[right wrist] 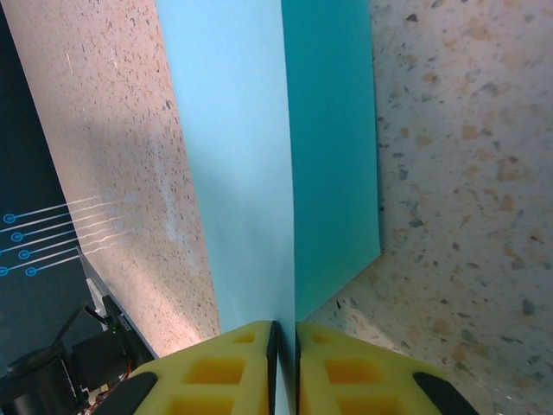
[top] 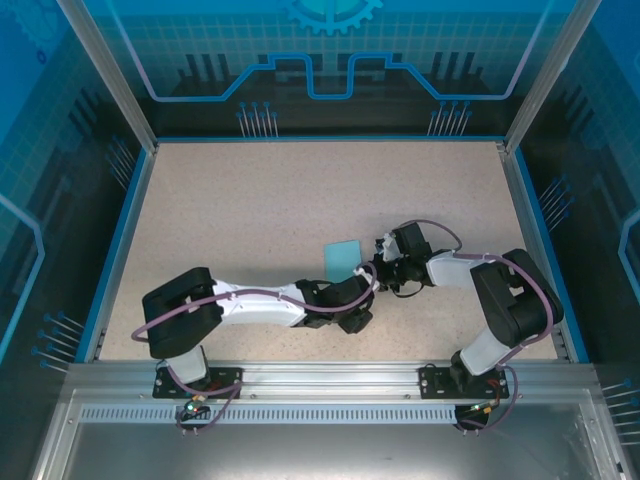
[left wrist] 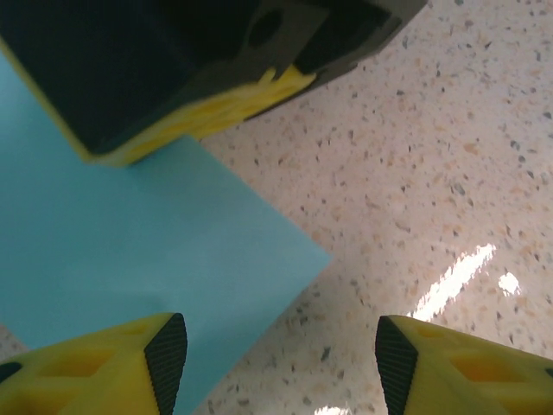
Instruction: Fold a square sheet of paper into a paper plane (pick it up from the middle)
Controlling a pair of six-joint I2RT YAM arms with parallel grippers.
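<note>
While the right jaws are pinched shut on the square sheet of paper (right wrist: 251, 130), the left jaws stand open just beside it. From the right wrist, the two yellow fingers (right wrist: 363, 372) are moulded plastic with square hollow pockets. They meet with only a hairline seam between them, and the paper's edge goes into that seam. The sheet is thin, smooth, unmarked cyan-blue. Here it shows as two long panels, a pale one on the left and a deeper teal one on the right, meeting in a dead-straight line that runs down to the fingers. Its lower right corner is crisp against the worktop (right wrist: 458, 130) — a glossy beige surface flecked with brown and grey grains.

From the left wrist, the left fingers (left wrist: 95, 372) are well apart, each yellow with a black pad on its inner face. One is in front of the sheet's near edge; the other is over bare speckled worktop with a streak of glare. A sharp corner of the paper points between them. A black housing edged with yellow finger sits at the sheet's upper part.

From above, the paper is a small slanted oblong near the worktop's middle — the left arm (top: 250, 308) and right arm (top: 510, 300), white and black shells with purple cable, converge on it.
</note>
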